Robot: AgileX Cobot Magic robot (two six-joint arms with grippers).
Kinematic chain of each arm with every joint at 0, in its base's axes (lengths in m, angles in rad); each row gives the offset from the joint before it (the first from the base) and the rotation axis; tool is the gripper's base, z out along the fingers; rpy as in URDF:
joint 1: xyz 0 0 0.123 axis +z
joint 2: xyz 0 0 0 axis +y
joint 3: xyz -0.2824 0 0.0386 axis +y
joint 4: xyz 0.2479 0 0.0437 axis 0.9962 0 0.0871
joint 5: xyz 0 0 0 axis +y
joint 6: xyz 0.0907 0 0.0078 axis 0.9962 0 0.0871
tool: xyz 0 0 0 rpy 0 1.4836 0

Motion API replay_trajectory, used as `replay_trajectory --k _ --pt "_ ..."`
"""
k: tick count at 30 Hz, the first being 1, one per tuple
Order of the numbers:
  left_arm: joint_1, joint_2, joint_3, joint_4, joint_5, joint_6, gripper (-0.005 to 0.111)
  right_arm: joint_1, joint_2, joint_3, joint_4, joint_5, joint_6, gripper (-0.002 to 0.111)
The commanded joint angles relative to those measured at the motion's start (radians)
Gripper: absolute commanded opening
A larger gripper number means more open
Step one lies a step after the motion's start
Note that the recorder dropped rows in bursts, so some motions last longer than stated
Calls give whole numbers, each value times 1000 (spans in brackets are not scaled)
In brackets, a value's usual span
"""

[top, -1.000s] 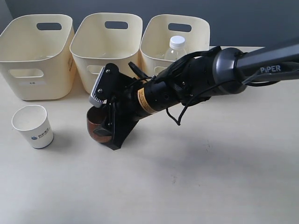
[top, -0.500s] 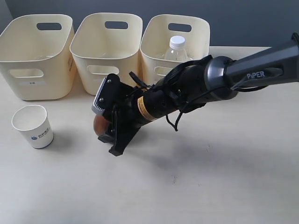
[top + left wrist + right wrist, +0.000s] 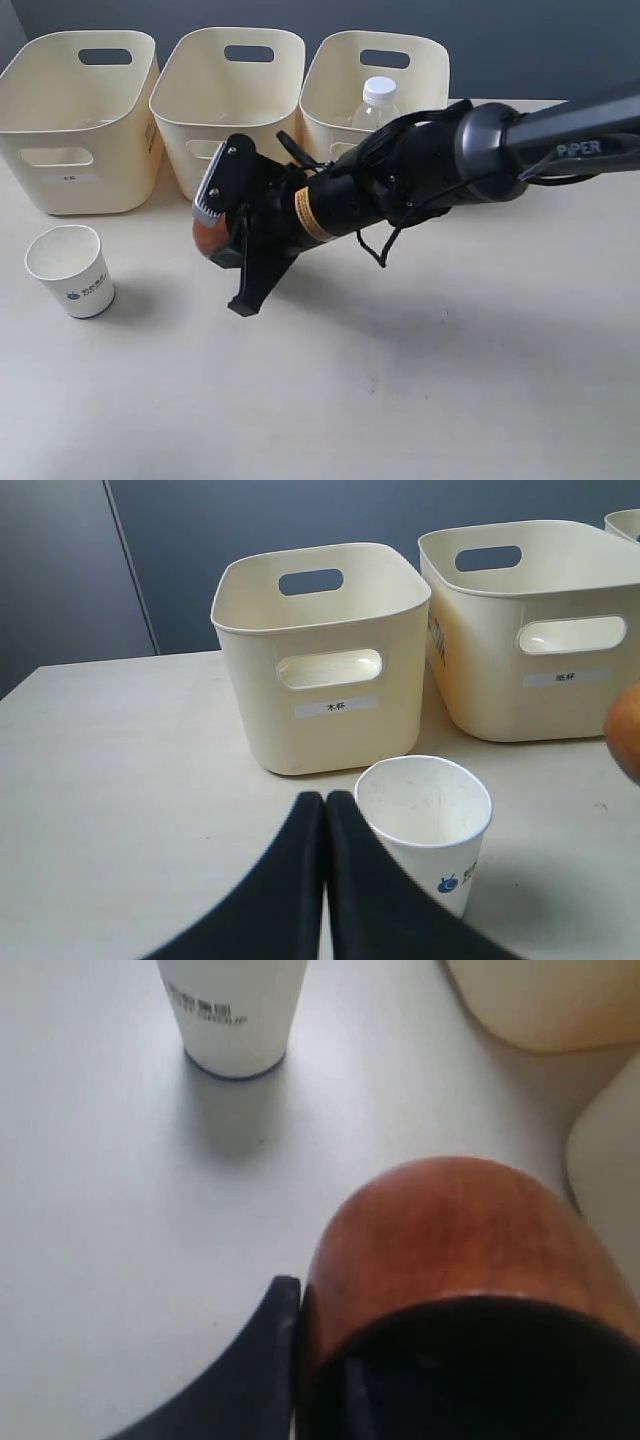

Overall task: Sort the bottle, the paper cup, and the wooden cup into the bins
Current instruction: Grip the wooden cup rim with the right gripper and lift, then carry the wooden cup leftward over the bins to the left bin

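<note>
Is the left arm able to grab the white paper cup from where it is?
Probably yes. The paper cup stands upright some way ahead of and below the left end effector, with bare table around it and nothing between them. The end effector is shut, though, so it would need to open first.

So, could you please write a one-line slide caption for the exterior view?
Right pincer holds the wooden cup above the table; paper cup waits, bottle already binned.

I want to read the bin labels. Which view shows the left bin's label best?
The left wrist view: the left bin faces the camera and its label is large and sharp. The exterior view shows that label only tiny. The right wrist view shows no label.
</note>
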Motion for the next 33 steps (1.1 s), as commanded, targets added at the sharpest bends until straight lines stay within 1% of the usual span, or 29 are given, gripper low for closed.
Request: replay_trajectory --k 1,6,11,17,22,33 --pt "-1 3 -1 -2 -14 -3 0 -1 -121 -6 -1 -6 -44 0" --pt "-1 3 -1 -2 -14 -3 0 -1 -255 -6 -1 27 -86 0" --pt "-1 3 -1 -2 -14 -3 0 -1 -318 -6 -1 30 -138 0" --pt "-1 3 -1 -2 -14 -3 0 -1 -330 -6 -1 76 -150 0" --pt "-1 3 -1 2 -14 -3 0 -1 -330 -6 -1 43 -150 0" --pt "-1 3 -1 2 -14 -3 0 -1 -329 -6 -1 50 -150 0"
